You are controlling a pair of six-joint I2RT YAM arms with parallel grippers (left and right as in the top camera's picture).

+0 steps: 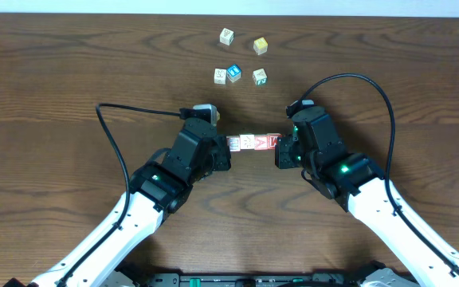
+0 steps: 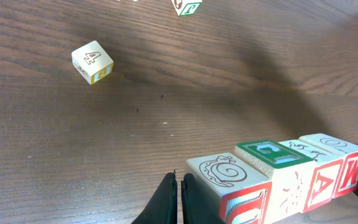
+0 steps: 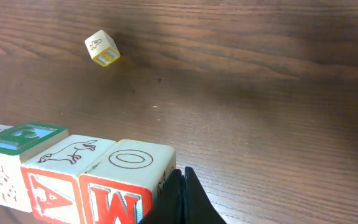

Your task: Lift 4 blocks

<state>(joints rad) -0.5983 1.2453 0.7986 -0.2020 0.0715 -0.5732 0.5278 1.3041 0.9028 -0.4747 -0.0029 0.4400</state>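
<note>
The left gripper (image 2: 179, 198) has its two black fingers pressed tight together with nothing between them. Their tips sit against one end of a row of four small wooden alphabet cubes (image 2: 278, 177) — the blocks of the task. The right gripper (image 3: 180, 198) is likewise fully closed and empty, its tips against the opposite end. The row is therefore squeezed end to end between the two arms, near the middle of the table.

At the right wrist's end, the red side faces carry a white "M" and then a white "A". Next comes a pale cream face with faint red marks. The cube at the left wrist's end shows what looks like a "U". The top faces, in that same order, show an "O", a line-drawn four-legged animal, a green-framed picture and a spiral snail.

Below lies a dark brown wood-grain table (image 1: 54, 80), which fills every view. A soft shadow falls on it beyond the row, apart from the cubes.

Farther off, a loose cream cube with a "4" and a yellow face (image 2: 92, 62) lies tilted. At the frame's top edge is a cube with a green "R" (image 2: 186, 6). From overhead, a blue-faced cube (image 1: 233, 73) sits among the scattered cubes at the far side.
</note>
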